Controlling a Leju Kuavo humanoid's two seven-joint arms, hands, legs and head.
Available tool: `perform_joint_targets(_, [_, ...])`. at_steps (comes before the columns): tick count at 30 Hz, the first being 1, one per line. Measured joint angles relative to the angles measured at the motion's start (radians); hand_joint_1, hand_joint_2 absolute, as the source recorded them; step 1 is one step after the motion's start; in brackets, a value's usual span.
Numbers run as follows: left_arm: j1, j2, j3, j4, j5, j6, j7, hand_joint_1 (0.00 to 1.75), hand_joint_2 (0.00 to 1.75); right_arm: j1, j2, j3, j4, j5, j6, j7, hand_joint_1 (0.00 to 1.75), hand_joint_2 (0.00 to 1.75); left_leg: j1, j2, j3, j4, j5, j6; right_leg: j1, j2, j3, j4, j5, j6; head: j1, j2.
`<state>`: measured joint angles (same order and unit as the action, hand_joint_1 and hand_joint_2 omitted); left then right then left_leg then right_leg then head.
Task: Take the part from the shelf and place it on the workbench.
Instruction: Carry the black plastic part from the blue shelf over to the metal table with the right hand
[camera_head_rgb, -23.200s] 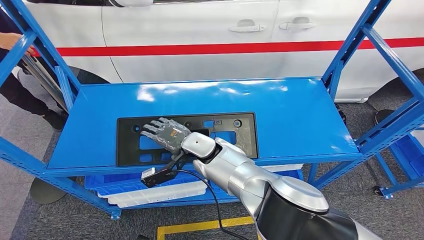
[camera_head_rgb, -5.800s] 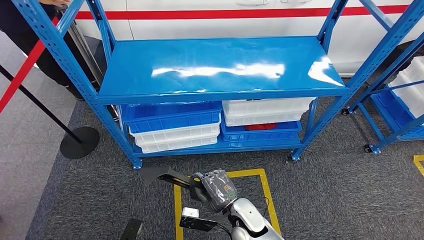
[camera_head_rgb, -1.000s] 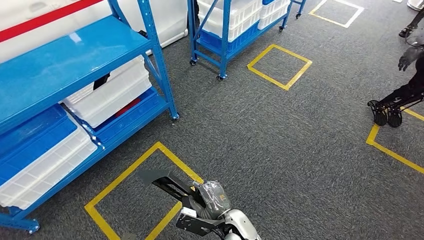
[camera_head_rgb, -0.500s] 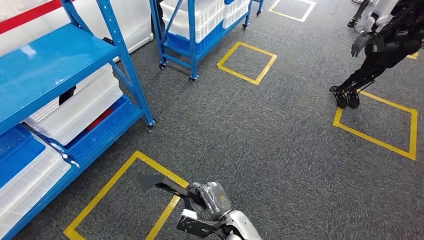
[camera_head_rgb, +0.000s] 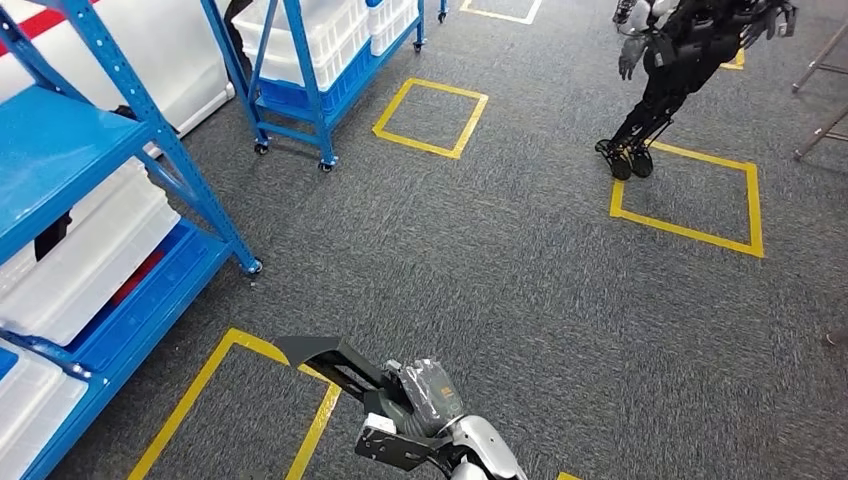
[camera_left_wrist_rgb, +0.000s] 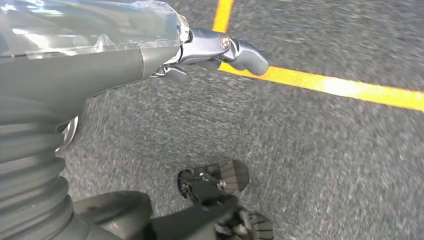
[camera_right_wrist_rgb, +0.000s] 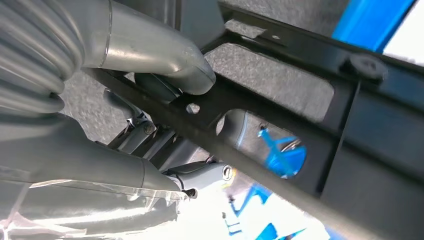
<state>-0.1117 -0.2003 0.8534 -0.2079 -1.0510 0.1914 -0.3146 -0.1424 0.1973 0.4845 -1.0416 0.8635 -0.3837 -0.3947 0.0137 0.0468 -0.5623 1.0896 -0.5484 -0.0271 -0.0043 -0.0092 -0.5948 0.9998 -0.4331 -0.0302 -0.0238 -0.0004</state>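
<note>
My right hand (camera_head_rgb: 425, 395) grips the black part (camera_head_rgb: 330, 360), its fingers (camera_right_wrist_rgb: 165, 90) wrapped round one bar, above the yellow floor line (camera_head_rgb: 315, 430).

We counted two blue metal shelving racks (camera_head_rgb: 120, 130) and one black perforated plastic part (camera_head_rgb: 330, 362). One other dark humanoid robot (camera_head_rgb: 670, 60) stood on the carpet.
</note>
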Motion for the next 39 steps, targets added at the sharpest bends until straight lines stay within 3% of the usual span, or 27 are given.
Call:
perform_joint_targets(2, [0.003, 0.000, 0.001, 0.000, -0.002, 0.000, 0.000, 0.00, 1.75, -0.003, 0.002, -0.001, 0.001, 0.000, 0.000, -0.001, 1.75, 1.75, 0.000, -0.033, -0.068, 0.137, -0.058, -0.004, 0.001, 0.024, 0.000, 0.000, 0.000, -0.005, 0.000, 0.000])
perform_joint_targets(3, [0.005, 0.000, 0.002, 0.000, -0.003, 0.000, 0.000, 0.00, 1.75, -0.002, 0.002, -0.001, 0.002, 0.000, 0.001, -0.001, 1.75, 1.75, 0.000, -0.037, -0.094, 0.184, -0.067, -0.005, 0.002, 0.037, 0.000, 0.002, -0.001, -0.005, 0.000, 0.000])
perform_joint_targets(4, [0.005, 0.000, 0.002, 0.000, -0.004, 0.001, 0.001, 0.00, 1.75, -0.002, 0.002, -0.001, 0.003, -0.001, 0.001, -0.001, 1.75, 1.75, 0.000, -0.039, -0.104, 0.194, -0.056, -0.005, 0.002, 0.051, 0.001, 0.004, -0.002, -0.005, 0.000, 0.000])
perform_joint_targets(5, [0.005, 0.000, 0.002, 0.000, -0.006, 0.002, 0.001, 0.00, 1.75, -0.002, 0.002, -0.001, 0.003, -0.001, 0.001, -0.001, 1.75, 1.75, 0.001, -0.041, -0.096, 0.164, -0.026, -0.005, 0.002, 0.066, 0.001, 0.007, -0.003, -0.003, 0.000, 0.000])
perform_joint_targets(6, [0.004, 0.000, 0.002, 0.000, -0.008, 0.002, 0.001, 0.00, 1.75, -0.002, 0.002, -0.002, 0.003, -0.001, 0.001, -0.001, 1.75, 1.75, 0.003, -0.051, -0.070, 0.099, 0.017, -0.006, 0.000, 0.079, 0.001, 0.011, -0.005, 0.000, 0.000, 0.000])
perform_joint_targets(8, [0.003, 0.001, 0.002, 0.000, -0.010, 0.004, 0.001, 0.00, 1.75, -0.003, 0.002, -0.002, 0.003, -0.002, 0.000, -0.001, 1.75, 1.75, 0.008, -0.091, -0.019, -0.021, 0.068, -0.002, 0.000, 0.103, -0.004, 0.023, -0.011, 0.009, 0.000, 0.000])
perform_joint_targets(10, [0.002, 0.001, 0.002, 0.000, -0.011, 0.006, 0.001, 0.00, 1.75, -0.003, 0.003, -0.003, 0.003, -0.003, -0.001, -0.001, 1.75, 1.75, 0.008, -0.114, -0.001, -0.062, 0.071, 0.007, -0.001, 0.122, -0.013, 0.029, -0.010, 0.021, 0.000, 0.000])
perform_joint_targets(12, [0.000, 0.000, 0.002, 0.000, -0.011, 0.008, 0.001, 0.00, 1.75, -0.001, 0.002, -0.005, 0.003, -0.003, -0.001, -0.001, 1.75, 1.75, 0.006, -0.098, 0.000, -0.068, 0.076, 0.022, -0.004, 0.134, -0.018, 0.028, -0.007, 0.033, 0.000, 0.000])
perform_joint_targets(14, [-0.002, -0.002, 0.002, 0.000, -0.011, 0.009, 0.000, 0.00, 1.75, -0.002, 0.001, -0.007, 0.003, -0.004, -0.002, -0.001, 1.75, 1.75, 0.007, -0.076, 0.005, -0.078, 0.082, 0.037, -0.003, 0.097, -0.034, 0.061, -0.028, 0.043, 0.000, 0.000])
perform_joint_targets(16, [-0.001, -0.002, 0.002, 0.000, -0.012, 0.009, 0.000, 0.00, 1.75, -0.004, 0.001, -0.008, 0.003, -0.004, -0.002, -0.001, 1.75, 1.75, 0.004, -0.051, 0.008, -0.084, 0.083, 0.047, -0.001, 0.040, -0.086, 0.168, -0.085, 0.050, 0.000, 0.000])
perform_joint_targets(18, [0.001, -0.002, 0.002, 0.000, -0.012, 0.010, 0.000, 0.00, 1.75, -0.004, 0.000, -0.008, 0.003, -0.004, -0.002, -0.001, 1.75, 1.75, 0.000, -0.025, 0.007, -0.084, 0.082, 0.050, -0.003, 0.019, -0.149, 0.290, -0.131, 0.054, 0.000, 0.000])
perform_joint_targets(19, [0.001, -0.002, 0.002, 0.000, -0.012, 0.010, 0.000, 0.00, 1.75, -0.002, 0.000, -0.008, 0.003, -0.004, -0.002, -0.001, 1.75, 1.75, -0.002, -0.012, 0.008, -0.084, 0.081, 0.051, -0.003, 0.016, -0.160, 0.311, -0.130, 0.054, 0.000, 0.000])
perform_joint_targets(20, [0.001, -0.002, 0.002, 0.000, -0.012, 0.010, 0.000, 0.00, 1.75, -0.001, -0.001, -0.008, 0.003, -0.004, -0.002, -0.001, 1.75, 1.75, -0.003, 0.000, 0.009, -0.084, 0.079, 0.051, -0.003, 0.013, -0.151, 0.293, -0.111, 0.052, 0.000, 0.000])
perform_joint_targets(21, [0.000, -0.002, 0.002, 0.000, -0.012, 0.010, 0.000, 0.00, 1.75, -0.001, -0.001, -0.008, 0.003, -0.004, -0.002, -0.001, 1.75, 1.75, -0.004, 0.011, 0.011, -0.084, 0.078, 0.049, -0.002, 0.007, -0.121, 0.238, -0.078, 0.048, 0.000, 0.000])
perform_joint_targets(23, [-0.001, -0.002, 0.002, 0.000, -0.014, 0.010, 0.000, 0.00, 1.75, -0.003, -0.002, -0.008, 0.003, -0.004, -0.002, -0.001, 1.75, 1.75, -0.008, 0.028, 0.016, -0.082, 0.073, 0.044, 0.008, -0.034, -0.044, 0.096, -0.025, 0.035, 0.000, 0.000])
perform_joint_targets(25, [-0.001, -0.003, 0.002, 0.000, -0.019, 0.009, -0.003, 0.00, 1.75, -0.005, -0.001, -0.008, 0.003, -0.004, -0.002, -0.001, 1.75, 1.75, -0.014, 0.045, 0.019, -0.082, 0.067, 0.036, 0.019, -0.062, -0.009, 0.026, -0.014, 0.021, 0.000, 0.000])
perform_joint_targets(27, [-0.002, -0.005, 0.002, 0.000, -0.025, 0.010, -0.009, 0.00, 1.75, -0.004, -0.002, -0.008, 0.002, -0.004, -0.002, -0.001, 1.75, 1.75, -0.016, 0.065, 0.022, -0.083, 0.063, 0.026, 0.020, -0.043, -0.009, 0.017, -0.013, 0.011, 0.000, 0.000])
perform_joint_targets(28, [-0.002, -0.006, 0.002, 0.000, -0.028, 0.010, -0.011, 0.00, 1.75, -0.002, -0.002, -0.009, 0.002, -0.004, -0.003, -0.001, 1.75, 1.75, -0.015, 0.059, 0.023, -0.078, 0.057, 0.021, 0.018, -0.031, -0.008, 0.013, -0.011, 0.006, 0.000, 0.000])
perform_joint_targets(30, [-0.003, -0.007, 0.002, 0.000, -0.030, 0.012, -0.012, 0.00, 1.75, 0.000, -0.001, -0.009, 0.002, -0.004, -0.003, -0.002, 1.75, 1.75, -0.011, 0.018, 0.000, -0.018, 0.017, 0.013, 0.011, -0.009, -0.002, 0.004, -0.005, -0.005, 0.000, 0.000])
perform_joint_targets(32, [0.001, -0.007, 0.002, 0.000, -0.028, 0.006, -0.006, 0.00, 1.75, 0.000, 0.000, -0.009, 0.002, -0.005, -0.002, -0.003, 1.75, 1.75, -0.007, -0.027, -0.063, 0.114, -0.047, 0.008, 0.009, 0.013, -0.001, 0.003, -0.005, -0.011, 0.000, 0.000])
perform_joint_targets(33, [0.004, -0.007, 0.002, 0.000, -0.026, 0.000, -0.001, 0.00, 1.75, 0.000, 0.001, -0.009, 0.003, -0.005, -0.001, -0.003, 1.75, 1.75, -0.006, -0.035, -0.095, 0.175, -0.067, 0.006, 0.009, 0.027, -0.001, 0.004, -0.005, -0.012, 0.000, 0.000])
perform_joint_targets(34, [0.007, -0.006, 0.002, 0.000, -0.025, -0.008, 0.004, 0.00, 1.75, 0.000, 0.001, -0.009, 0.004, -0.005, 0.000, -0.003, 1.75, 1.75, -0.005, -0.037, -0.114, 0.206, -0.067, 0.005, 0.008, 0.042, 0.000, 0.005, -0.005, -0.012, 0.000, 0.000])
perform_joint_targets(35, [0.008, -0.006, 0.002, 0.000, -0.024, -0.014, 0.008, 0.00, 1.75, 0.000, 0.001, -0.009, 0.005, -0.005, 0.000, -0.003, 1.75, 1.75, -0.003, -0.039, -0.115, 0.198, -0.047, 0.003, 0.008, 0.056, 0.000, 0.007, -0.006, -0.011, 0.000, 0.000])
perform_joint_targets(36, [0.008, -0.006, 0.002, 0.000, -0.024, -0.018, 0.011, 0.00, 1.75, 0.000, 0.001, -0.009, 0.006, -0.005, 0.000, -0.003, 1.75, 1.75, -0.001, -0.042, -0.098, 0.151, -0.011, 0.002, 0.006, 0.070, 0.001, 0.010, -0.007, -0.009, 0.000, 0.000])
perform_joint_targets(37, [0.008, -0.005, 0.002, 0.000, -0.024, -0.021, 0.013, 0.00, 1.75, 0.000, 0.001, -0.009, 0.006, -0.005, 0.000, -0.003, 1.75, 1.75, 0.003, -0.058, -0.070, 0.082, 0.029, 0.001, 0.005, 0.083, 0.001, 0.015, -0.010, -0.004, 0.000, 0.000])
perform_joint_targets(39, [0.008, -0.004, 0.002, 0.001, -0.024, -0.026, 0.017, 0.00, 1.75, 0.000, 0.001, -0.009, 0.006, -0.005, -0.001, -0.003, 1.75, 1.75, 0.009, -0.097, -0.024, -0.030, 0.073, 0.003, 0.004, 0.105, -0.007, 0.029, -0.016, 0.007, 0.000, 0.000])
